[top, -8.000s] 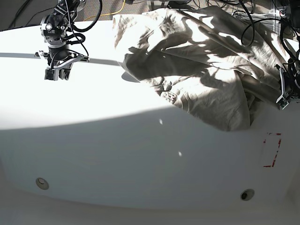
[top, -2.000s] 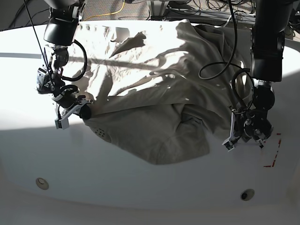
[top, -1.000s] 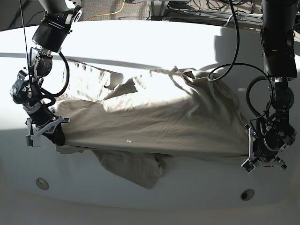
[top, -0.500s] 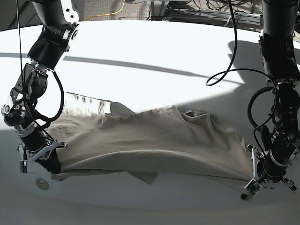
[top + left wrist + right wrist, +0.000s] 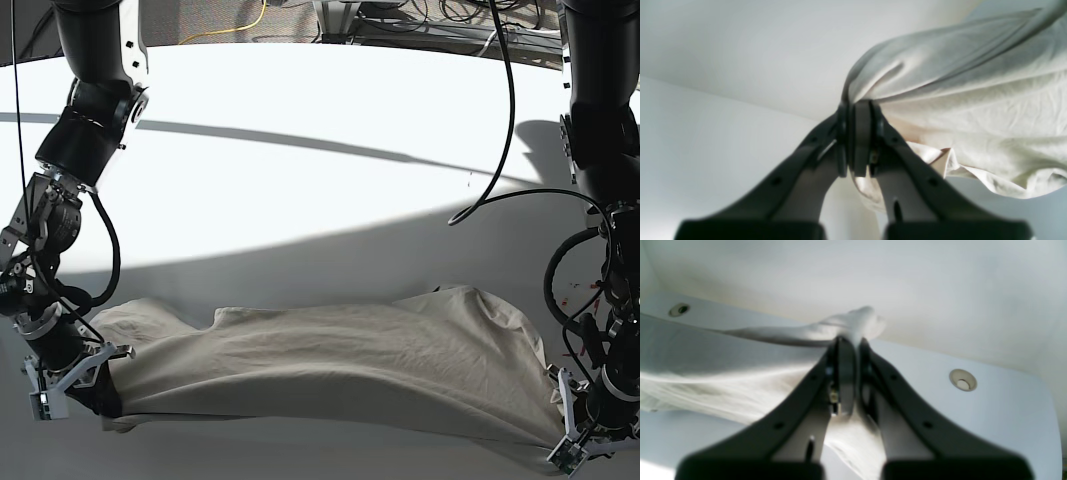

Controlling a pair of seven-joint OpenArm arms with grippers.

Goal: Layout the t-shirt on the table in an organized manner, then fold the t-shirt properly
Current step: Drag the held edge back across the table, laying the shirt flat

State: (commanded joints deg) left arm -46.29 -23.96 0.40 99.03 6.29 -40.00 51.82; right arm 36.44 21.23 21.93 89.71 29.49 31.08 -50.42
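The beige t-shirt (image 5: 330,365) hangs stretched in a long band across the front of the white table (image 5: 320,150), wrinkled and sagging in the middle. My right gripper (image 5: 98,385), on the left of the base view, is shut on its left end. Its wrist view shows the gripper (image 5: 853,341) pinching a bunched fold of the shirt (image 5: 723,373). At the shirt's right end, my left gripper (image 5: 562,435) is shut on the cloth. From the left wrist, that gripper (image 5: 858,110) clamps gathered fabric, with the shirt (image 5: 973,100) spreading to the right.
Two small round holes (image 5: 962,380) (image 5: 679,309) sit in the tabletop near the front edge, close to the shirt. Black cables (image 5: 500,150) hang from the arm on the right. The table's sunlit back half (image 5: 300,100) is bare white surface.
Both grippers have pulled the t-shirt toward the table's front edge, still holding its ends. The cloth has slid off the back and middle and now lies lower, flatter and longer.
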